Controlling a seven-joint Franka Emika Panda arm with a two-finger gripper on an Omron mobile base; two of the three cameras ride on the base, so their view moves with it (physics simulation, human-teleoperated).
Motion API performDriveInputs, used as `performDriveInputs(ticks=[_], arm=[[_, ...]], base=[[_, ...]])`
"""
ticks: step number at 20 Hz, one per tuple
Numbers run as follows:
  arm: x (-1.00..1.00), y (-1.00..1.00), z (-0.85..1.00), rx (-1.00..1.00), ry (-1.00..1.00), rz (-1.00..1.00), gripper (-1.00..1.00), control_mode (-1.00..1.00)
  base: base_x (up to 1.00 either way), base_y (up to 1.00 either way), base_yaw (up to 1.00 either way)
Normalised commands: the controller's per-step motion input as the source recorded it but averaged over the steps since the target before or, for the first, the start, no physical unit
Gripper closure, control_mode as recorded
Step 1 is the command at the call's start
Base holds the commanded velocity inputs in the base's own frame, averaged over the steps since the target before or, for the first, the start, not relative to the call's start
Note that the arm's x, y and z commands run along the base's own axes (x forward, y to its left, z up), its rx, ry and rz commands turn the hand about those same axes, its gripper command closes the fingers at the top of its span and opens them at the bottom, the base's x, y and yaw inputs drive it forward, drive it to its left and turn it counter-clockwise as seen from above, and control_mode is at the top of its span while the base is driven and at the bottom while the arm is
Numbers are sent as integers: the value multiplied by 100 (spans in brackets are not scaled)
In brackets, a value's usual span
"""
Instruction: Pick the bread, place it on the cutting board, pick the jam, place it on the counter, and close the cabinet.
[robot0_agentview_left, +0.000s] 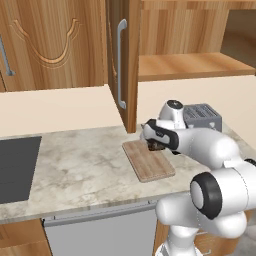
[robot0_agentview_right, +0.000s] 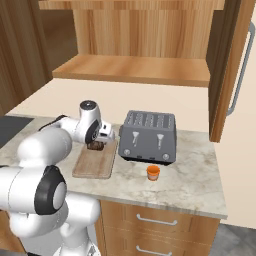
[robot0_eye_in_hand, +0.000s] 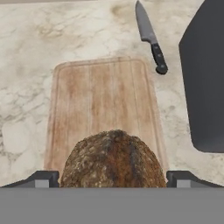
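My claw stands wide, one tip on each side of the bread, which sits between them over the far end of the cutting board. Whether the tips press the loaf or stand just clear of it, I cannot tell. In the right base view the bread lies low over the board's far end, under my hand.

Beyond the board, on the bench, a black-handled kitchen knife lies just off the board's far corner, and the grey toaster stands right beside the board. The jam rests on the bench in front of the toaster, well apart from the board. Farthest off, the cabinet door hangs open above the bench.

My worry: the lumpy ball may roll off the board if I lift away crookedly, and a wide swing could clip the toaster.

I can read no brand or lettering anywhere.
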Motion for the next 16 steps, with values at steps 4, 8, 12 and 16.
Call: performDriveInputs(ticks=[4, 8, 12, 16], arm=[[3, 6, -27, 0, 1, 0, 100, -100], [3, 4, -26, 0, 0, 0, 100, -100], [6, 5, -29, -1, 0, 0, 100, -100], [10, 3, -28, -1, 0, 0, 100, -100]], base=[[0, 0, 0], [0, 0, 0], [0, 0, 0], [0, 0, 0]])
